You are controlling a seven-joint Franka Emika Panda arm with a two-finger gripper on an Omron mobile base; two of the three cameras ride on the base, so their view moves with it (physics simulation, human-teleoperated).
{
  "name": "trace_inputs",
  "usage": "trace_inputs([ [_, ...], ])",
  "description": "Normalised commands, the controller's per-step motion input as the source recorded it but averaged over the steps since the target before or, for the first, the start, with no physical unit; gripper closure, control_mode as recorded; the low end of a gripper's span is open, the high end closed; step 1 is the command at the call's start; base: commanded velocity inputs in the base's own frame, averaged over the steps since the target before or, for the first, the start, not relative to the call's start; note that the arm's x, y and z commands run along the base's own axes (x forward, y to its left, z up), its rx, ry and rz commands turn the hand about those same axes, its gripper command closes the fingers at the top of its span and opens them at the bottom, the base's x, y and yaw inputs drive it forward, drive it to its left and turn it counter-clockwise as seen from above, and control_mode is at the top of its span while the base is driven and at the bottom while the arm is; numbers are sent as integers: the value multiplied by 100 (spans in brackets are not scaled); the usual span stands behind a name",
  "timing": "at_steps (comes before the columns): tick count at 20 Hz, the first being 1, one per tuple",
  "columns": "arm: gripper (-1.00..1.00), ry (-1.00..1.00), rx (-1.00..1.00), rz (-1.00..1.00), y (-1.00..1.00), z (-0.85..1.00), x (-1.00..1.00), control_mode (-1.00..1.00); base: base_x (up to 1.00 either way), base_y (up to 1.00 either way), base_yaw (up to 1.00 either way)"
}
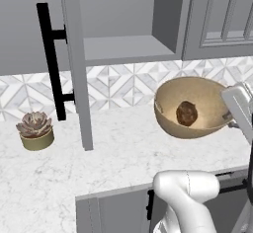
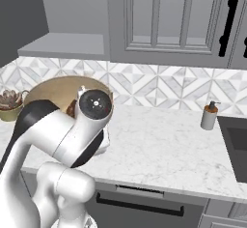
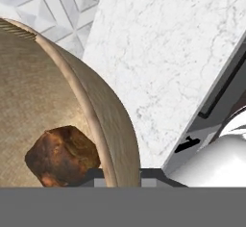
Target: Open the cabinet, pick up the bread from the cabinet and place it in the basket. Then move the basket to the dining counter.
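Cabinet (image 1: 123, 44) door (image 1: 74, 64) swung open, black bar handle (image 1: 52, 61) toward the camera, shelf inside bare. Below it the white marble surface (image 1: 123, 148) carries the tan basket (image 1: 190, 106), tilted in the left base view with its mouth toward the camera, bread (image 1: 187, 113) already lying inside on the bottom. So the step I'm on, as I judge it, is carrying the basket to the dining counter. My hand (image 3: 122, 173) is at the basket's right rim (image 3: 103, 125): in the hand view the two dark tips sit either side of the wall, one inside next to the bread (image 3: 62, 156), one outside, narrow gap, so I read it as pinched on the rim. To do this well: keep the pinch firm, bring the basket back toward level so the bread can't roll out over the low edge, move slow, no wrist roll. A one-sided rim grip may let the basket swing, so I'd avoid jerks. Succulent pot (image 1: 35, 131) at the left and soap dispenser (image 2: 209, 116) at the right are well apart from it.
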Motion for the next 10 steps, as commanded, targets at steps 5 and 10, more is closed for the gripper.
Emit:
trace_inputs([
  [5,100,-18,1,0,7,0,-14,-100,0,0,0],
  [10,100,0,6,0,1,0,2,-100,0,0,0],
])
